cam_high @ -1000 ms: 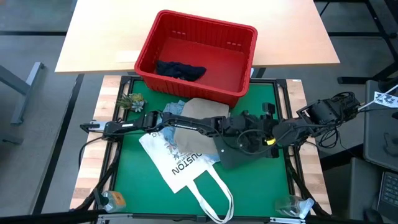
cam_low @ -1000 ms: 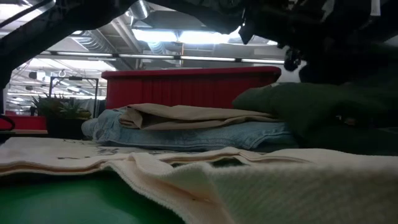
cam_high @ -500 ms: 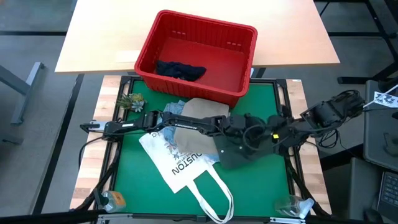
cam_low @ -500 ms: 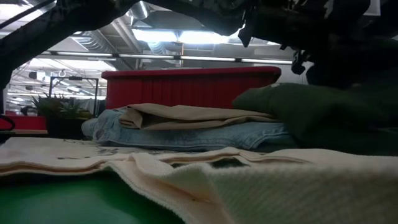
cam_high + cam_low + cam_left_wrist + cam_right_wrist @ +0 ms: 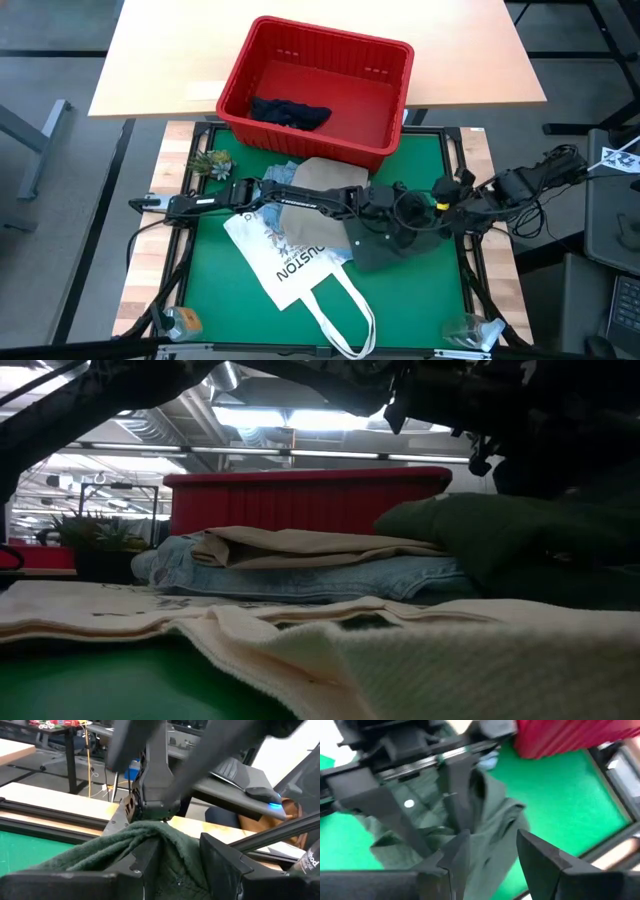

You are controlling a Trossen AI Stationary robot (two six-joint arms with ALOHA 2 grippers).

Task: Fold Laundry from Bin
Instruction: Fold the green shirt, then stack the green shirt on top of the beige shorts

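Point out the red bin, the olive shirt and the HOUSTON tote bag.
red bin (image 5: 237, 78): high view, on its left wall.
olive shirt (image 5: 385, 252): high view, on the cloth below the arms.
HOUSTON tote bag (image 5: 290, 265): high view, on the printed panel.

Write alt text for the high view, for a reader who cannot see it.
Both dark robot arms meet over a crumpled dark olive shirt on the green mat, left gripper and right gripper close together. Behind stands a red plastic bin holding dark navy cloth.
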